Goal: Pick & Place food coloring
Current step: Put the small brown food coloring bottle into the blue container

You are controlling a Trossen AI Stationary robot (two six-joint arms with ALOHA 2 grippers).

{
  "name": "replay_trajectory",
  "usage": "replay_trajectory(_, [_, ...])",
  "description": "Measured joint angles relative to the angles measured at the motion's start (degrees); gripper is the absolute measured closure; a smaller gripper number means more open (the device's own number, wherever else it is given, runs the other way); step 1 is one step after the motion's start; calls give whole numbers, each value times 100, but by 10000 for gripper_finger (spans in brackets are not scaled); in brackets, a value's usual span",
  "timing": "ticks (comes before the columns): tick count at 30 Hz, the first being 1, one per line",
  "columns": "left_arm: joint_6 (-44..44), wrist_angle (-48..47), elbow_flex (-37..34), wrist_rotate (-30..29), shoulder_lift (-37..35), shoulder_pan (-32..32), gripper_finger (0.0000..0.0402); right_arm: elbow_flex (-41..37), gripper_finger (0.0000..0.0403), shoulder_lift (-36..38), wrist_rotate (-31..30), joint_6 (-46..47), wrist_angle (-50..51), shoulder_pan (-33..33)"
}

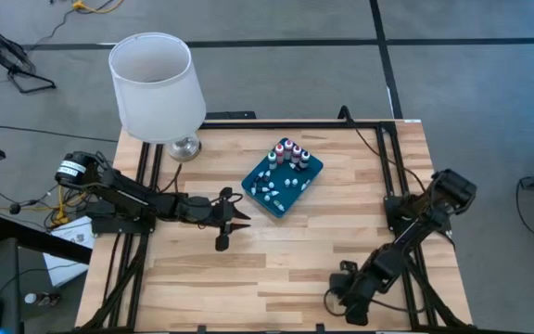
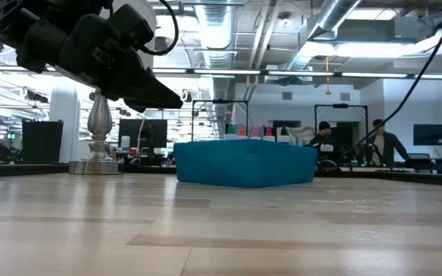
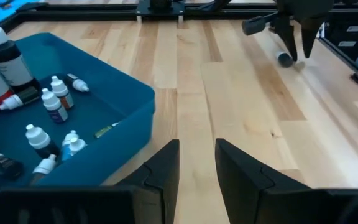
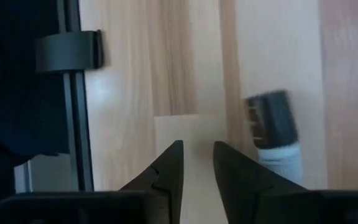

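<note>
Right wrist view: one stray food coloring bottle [image 4: 275,134] beside the right jaws, not yet between them.

The right jaws hang low over the near right part of the tabletop [image 1: 276,260], parted only narrowly and grasping nothing, with the bottle, which seems to lie on its side, just off to one side of them. To do this well, I would slide the jaws sideways until the bottle is centred, spread them wider, come down and close across its dark body, since a round bottle may roll if nudged. The other bottles [image 3: 55,102] sit in the teal tray [image 2: 244,165]; the left jaws wait near it, slightly parted and empty.
</note>
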State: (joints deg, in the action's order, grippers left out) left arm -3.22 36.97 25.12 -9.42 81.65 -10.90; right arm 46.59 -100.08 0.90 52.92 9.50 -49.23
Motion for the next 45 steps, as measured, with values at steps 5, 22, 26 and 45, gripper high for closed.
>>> replay_trajectory(5, [-256,2,0,21,0,0,306,144,333,126,-30,-477,580,393])
replay_trajectory(22, [-373,72,26,427,0,-11,306,527,344,796,-1629,-927,2546,723])
replay_trajectory(26, [-307,76,28,536,0,-11,306,529,344,685,-1905,-1110,2535,843])
replay_trajectory(45, [228,-1192,875,-19,577,-436,306,201,344,593,-2077,-2447,1147,2051])
